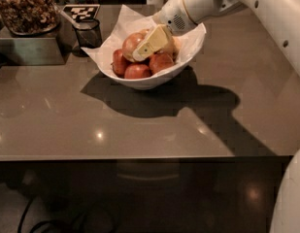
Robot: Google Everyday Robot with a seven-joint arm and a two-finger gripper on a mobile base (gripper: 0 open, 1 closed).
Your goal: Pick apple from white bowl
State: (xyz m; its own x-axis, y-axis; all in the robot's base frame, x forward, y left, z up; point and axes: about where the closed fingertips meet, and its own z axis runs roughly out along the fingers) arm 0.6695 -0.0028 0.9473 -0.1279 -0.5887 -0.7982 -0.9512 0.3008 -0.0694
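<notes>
1. Bowl position: white bowl sits on the counter, lined with paper.
2. Apple tops the pile at rear-left, above the small red apples.
3. Gripper lies against the apple's right side. Spread or clamped: cannot tell.
4. Advice: centre on the apple, squeeze firmly, lift straight up clear of paper and neighbours.

Dim, warm light falls from above onto the glossy brown desk, which mirrors small lamp glints near its front edge. The pale yellow claw, over the glossy white bowl near the back edge, and the white arm throw a broad dark shadow toward the right edge.
</notes>
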